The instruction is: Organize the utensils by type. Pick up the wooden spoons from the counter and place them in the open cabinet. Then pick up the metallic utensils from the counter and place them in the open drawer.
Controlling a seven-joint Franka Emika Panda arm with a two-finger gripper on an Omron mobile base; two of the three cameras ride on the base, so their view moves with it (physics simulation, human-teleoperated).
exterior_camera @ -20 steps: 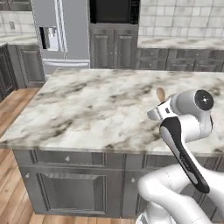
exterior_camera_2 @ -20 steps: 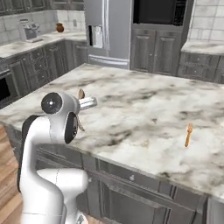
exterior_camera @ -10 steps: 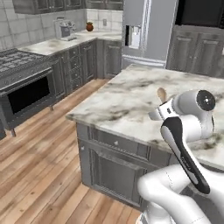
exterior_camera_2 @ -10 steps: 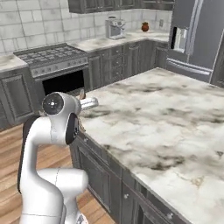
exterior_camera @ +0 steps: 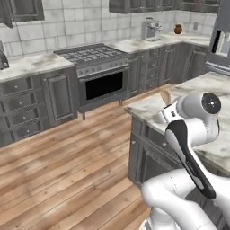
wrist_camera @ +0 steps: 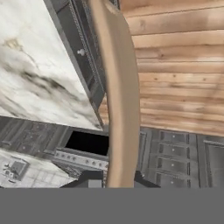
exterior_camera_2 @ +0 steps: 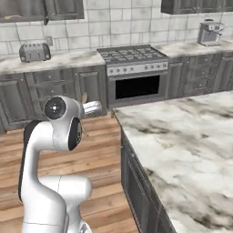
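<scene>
Kitchen floor (wrist_camera: 175,65); wooden spoon (wrist_camera: 120,109) in tool (wrist_camera: 114,181)

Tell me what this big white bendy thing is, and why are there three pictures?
It is a robot arm on a base that drives around a pretend, computer-drawn kitchen. Two pictures come from cameras on the base, behind the arm, one on each side. The third comes from a camera on its hand. The hand is a gripper with two fingers, shut on a wooden spoon, the long tan shape in the hand picture. Beside the arm is the counter, white stone with grey swirls. Across the wooden floor stands a stove.
</scene>
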